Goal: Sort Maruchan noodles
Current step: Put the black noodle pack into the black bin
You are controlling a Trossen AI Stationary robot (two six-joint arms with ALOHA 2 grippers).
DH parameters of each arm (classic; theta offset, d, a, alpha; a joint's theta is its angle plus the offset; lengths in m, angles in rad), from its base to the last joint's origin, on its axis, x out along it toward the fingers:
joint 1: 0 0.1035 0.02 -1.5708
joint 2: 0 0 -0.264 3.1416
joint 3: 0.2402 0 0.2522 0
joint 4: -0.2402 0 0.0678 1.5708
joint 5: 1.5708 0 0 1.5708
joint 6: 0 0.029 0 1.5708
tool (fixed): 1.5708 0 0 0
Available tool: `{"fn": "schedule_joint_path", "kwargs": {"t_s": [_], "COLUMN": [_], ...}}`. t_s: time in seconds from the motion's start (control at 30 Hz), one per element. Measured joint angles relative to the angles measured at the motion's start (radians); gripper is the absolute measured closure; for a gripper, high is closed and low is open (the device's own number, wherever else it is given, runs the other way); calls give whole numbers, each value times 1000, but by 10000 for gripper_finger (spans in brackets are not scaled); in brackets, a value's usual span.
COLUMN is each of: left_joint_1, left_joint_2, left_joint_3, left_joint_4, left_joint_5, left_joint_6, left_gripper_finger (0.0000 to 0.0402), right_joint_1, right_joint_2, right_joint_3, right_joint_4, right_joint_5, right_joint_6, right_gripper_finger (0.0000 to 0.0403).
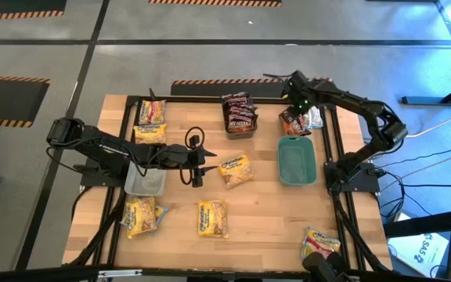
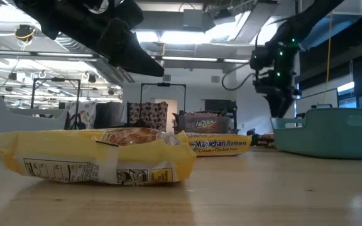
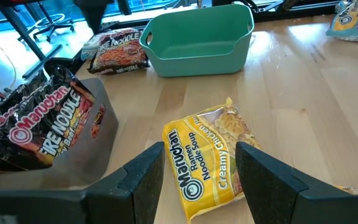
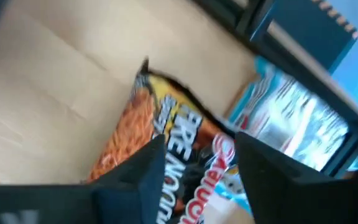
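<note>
In the low view a yellow packet lies closest, flat on the desk, with a second yellow packet farther back; the left pincer hangs spread and empty over mid-desk, and the creamy-chicken yellow packet lies just ahead of its fingertips, between them in the left wrist view but not gripped; beyond that packet stands the green dish, with a dark fire-noodle packet beside it; to the side a grey bin holds more dark packets; the right pincer hovers at the desk's far right corner, fingers apart, directly above a dark red-orange packet that lies partly over a silver-white packet; whether its fingers touch the packet I cannot tell; in the high view that pair sits just behind the dish, and other yellow packets lie along the near edge.
</note>
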Motion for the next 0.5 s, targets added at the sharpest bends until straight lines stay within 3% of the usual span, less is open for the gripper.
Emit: {"fn": "schedule_joint_path", "kwargs": {"t_s": [0.27,0.5], "left_joint_1": [0,0], "left_joint_2": [0,0], "left_joint_3": [0,0], "left_joint_4": [0,0], "left_joint_5": [0,0], "left_joint_6": [-8,-23], "left_gripper_finger": [209,209], "right_joint_1": [1,67], "right_joint_2": [86,105], "right_joint_3": [-52,-52], "right_joint_4": [20,76], "right_joint_5": [-22,-97], "right_joint_6": [16,-11], "right_gripper_finger": [344,381]}}
